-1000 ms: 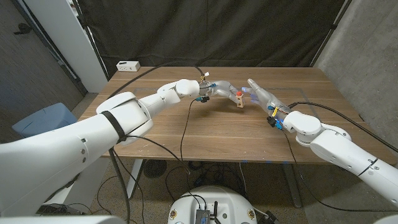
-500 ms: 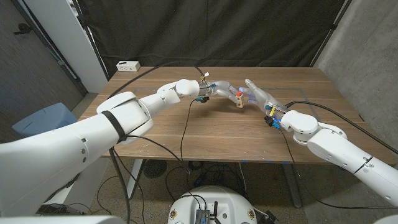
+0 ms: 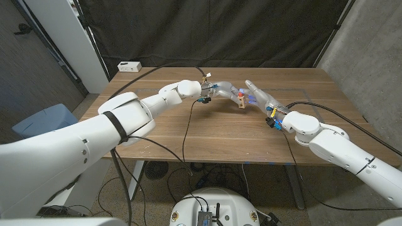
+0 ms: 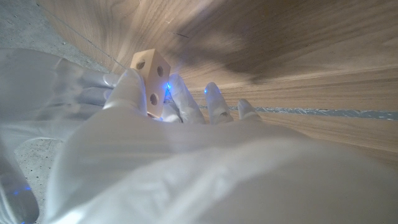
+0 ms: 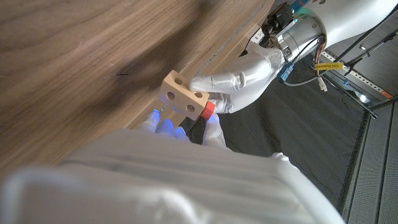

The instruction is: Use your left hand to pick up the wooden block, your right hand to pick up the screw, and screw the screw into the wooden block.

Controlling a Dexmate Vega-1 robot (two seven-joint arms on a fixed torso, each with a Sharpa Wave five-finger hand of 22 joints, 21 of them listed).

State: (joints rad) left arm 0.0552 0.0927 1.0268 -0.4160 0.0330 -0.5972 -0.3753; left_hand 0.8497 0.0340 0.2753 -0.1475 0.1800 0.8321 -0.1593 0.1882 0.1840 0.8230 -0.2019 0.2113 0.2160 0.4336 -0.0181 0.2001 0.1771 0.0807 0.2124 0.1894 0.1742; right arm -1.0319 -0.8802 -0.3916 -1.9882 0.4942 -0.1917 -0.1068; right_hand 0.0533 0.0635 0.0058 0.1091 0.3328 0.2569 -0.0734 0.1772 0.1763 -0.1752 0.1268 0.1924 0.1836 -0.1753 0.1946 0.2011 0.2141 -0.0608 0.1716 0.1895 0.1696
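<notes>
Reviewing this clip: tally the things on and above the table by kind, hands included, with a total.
Robot hands: 2, left hand and right hand
Wooden block: 1, held by the left hand
Red-headed screw: 1, at the block, by the right hand's fingers
White box: 1, at the table's far left corner
Total: 5

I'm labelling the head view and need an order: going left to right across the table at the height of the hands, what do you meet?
Left robot hand → wooden block, held up off the table → right robot hand, its fingers at the block. A white box sits apart at the far left corner.
</notes>
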